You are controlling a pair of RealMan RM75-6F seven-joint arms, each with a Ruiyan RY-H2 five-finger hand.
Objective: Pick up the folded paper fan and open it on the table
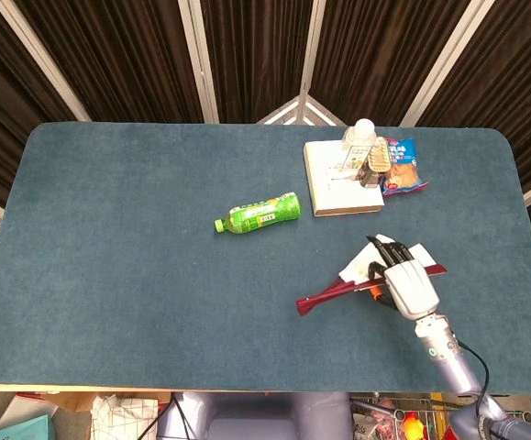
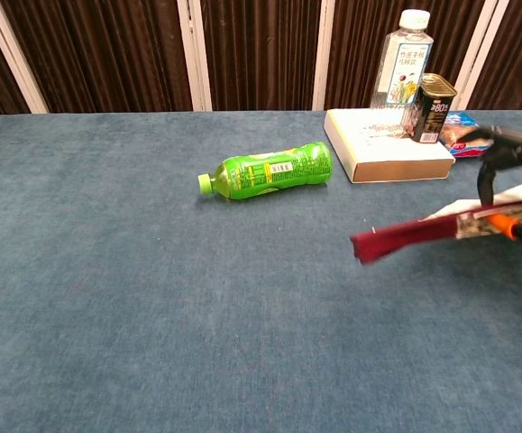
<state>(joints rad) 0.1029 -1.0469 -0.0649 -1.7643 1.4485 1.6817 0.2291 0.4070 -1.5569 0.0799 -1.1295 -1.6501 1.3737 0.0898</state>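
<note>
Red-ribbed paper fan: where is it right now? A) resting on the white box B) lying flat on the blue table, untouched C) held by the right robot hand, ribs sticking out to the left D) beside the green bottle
C: the right robot hand grips the red-ribbed paper fan, whose ribs stick out leftward, apparently clear of the blue table.

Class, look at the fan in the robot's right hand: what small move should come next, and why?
Probably fan the ribs further apart. The right hand grips the paper fan near its paper end, held above the table with the red ribs partly spread, so it is not fully open yet. The left hand is out of view, so the right may have to spread it alone.
</note>
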